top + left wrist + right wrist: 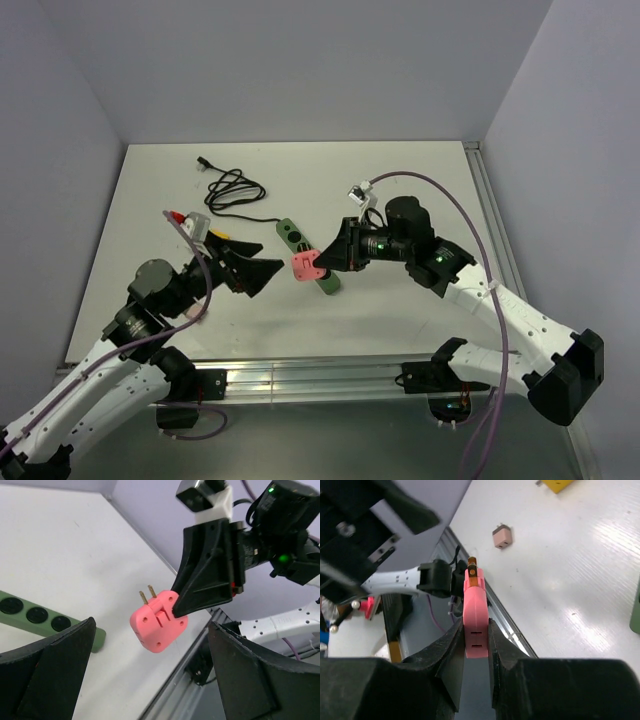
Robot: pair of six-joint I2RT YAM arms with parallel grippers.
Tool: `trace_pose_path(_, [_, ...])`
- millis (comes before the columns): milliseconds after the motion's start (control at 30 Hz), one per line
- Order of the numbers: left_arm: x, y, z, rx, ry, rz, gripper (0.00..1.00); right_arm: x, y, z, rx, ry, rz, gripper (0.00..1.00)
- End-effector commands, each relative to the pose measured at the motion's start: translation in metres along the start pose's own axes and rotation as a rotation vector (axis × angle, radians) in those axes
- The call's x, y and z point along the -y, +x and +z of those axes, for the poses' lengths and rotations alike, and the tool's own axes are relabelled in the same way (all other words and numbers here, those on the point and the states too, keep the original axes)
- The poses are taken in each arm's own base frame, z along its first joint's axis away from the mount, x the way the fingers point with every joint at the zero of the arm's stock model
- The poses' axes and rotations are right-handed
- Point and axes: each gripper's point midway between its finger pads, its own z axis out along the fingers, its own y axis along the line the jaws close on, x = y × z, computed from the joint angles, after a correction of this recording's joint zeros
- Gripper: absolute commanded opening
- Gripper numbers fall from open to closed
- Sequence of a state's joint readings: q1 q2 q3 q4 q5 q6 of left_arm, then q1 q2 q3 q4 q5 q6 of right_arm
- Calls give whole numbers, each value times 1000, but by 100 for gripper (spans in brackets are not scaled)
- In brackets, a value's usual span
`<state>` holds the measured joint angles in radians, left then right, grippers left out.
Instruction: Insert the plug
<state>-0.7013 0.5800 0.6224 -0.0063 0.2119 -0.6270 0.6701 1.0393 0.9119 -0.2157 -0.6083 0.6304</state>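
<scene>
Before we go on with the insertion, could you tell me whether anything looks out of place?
Nothing stands out: the pink plug is intact, pinched in the right gripper above the table, and the green power strip lies flat.

Bench: white top, matt in the overhead view, with glare patches in the right wrist view.
Rail: metal profile running along the bench's near edge.
Strip: green, flat on the middle of the bench, slanting from far-left to near-right. Round sockets face up and its near end is partly covered.
Cable: black, in a loose coil towards the far left corner. A thin tail runs to the strip's far end, but whether it joins cannot be told.
Adapter: small tan block, alone on bare bench close to the near edge.
Yellow piece: on the bench, cut off by the frame.
</scene>
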Motion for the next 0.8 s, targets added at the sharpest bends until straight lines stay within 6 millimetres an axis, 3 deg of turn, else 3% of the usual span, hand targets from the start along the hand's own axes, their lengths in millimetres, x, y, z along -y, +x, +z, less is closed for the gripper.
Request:
trace_pose_path(0, [-13,-15,-5,98,-60,72,100,6,-23,2,77,62,102,0])
trace_pose_path(167, [-10,-31,-5,144,-60,154,100,26,-34,8,117,98,332,0])
trace_pose_path(300, [1,-56,3,162,-68,212,99,19,-50,7,174,72,449,0])
trace_pose_path(400, [3,-66,15,121,-92,293,97,21,-57,2,220,119,538,0])
trace_pose_path(467, [1,-61,24,74,-119,352,95,26,-59,1,238,152,581,0])
trace_pose_path(500, [3,-69,25,86,-142,429,95,24,-60,2,228,148,615,0])
trace_pose_path(600, [17,-57,33,49,-137,603,95,20,-60,5,200,134,687,0])
trace_pose_path(667, [40,-50,32,61,-63,688,95,19,-59,7,191,132,719,0])
trace_pose_path(767, [52,-32,29,46,18,812,96,18,-58,8,176,128,758,0])
